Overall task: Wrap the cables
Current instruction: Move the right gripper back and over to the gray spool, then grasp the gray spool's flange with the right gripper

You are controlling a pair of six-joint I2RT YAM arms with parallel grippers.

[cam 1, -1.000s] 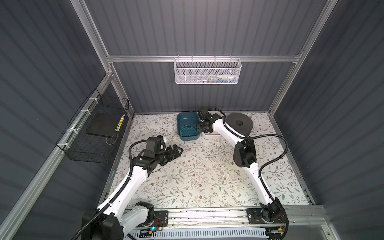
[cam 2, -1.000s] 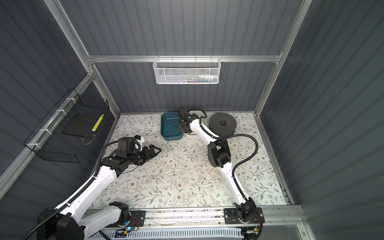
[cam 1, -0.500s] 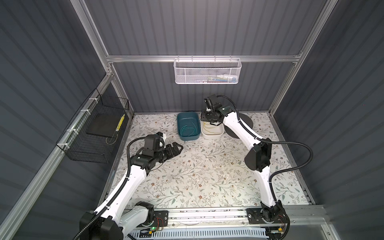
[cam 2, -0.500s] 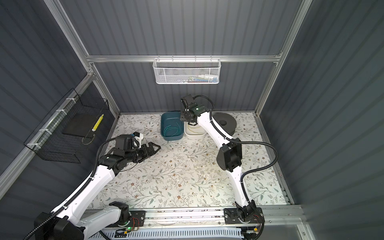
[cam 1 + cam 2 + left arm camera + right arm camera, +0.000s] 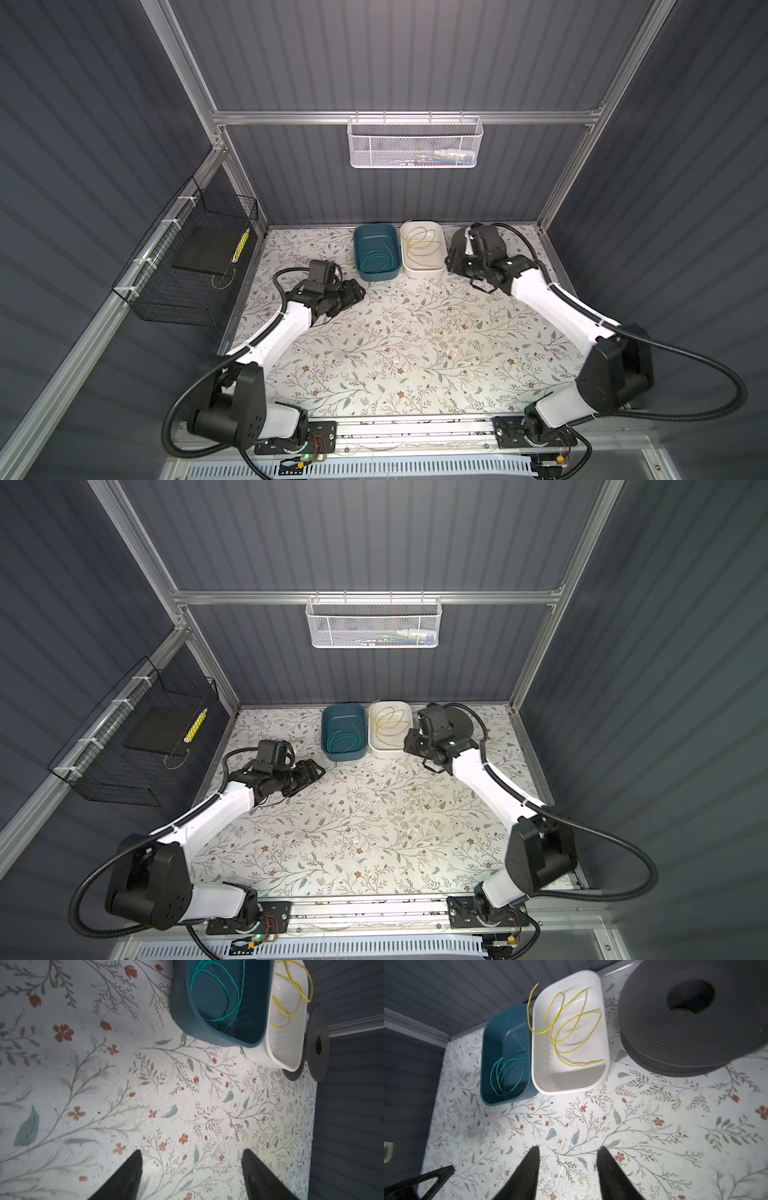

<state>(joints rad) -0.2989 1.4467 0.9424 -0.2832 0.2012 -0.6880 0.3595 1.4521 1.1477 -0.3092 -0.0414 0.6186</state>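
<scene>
Right tool [image 5: 569,1148], jaws apart and empty, hangs over the table [image 5: 643,1105] by the spool [image 5: 675,1039]; left tool [image 5: 192,1152], likewise apart and empty, sits short of the teal bin [image 5: 180,1012]. Yellow cable [image 5: 581,1065] lies looped in the white bin [image 5: 571,1082] and teal cable [image 5: 513,1060] is coiled in the teal bin; both look thin, light and springy, so pinch where the loops cross. Since a second ago the right arm has drawn back off the bins, jaws widening.

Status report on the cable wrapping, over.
Left gripper open, empty. Right gripper open, empty. Yellow cable loose in white tub, green cable in blue tub. Nothing blocking either.
</scene>
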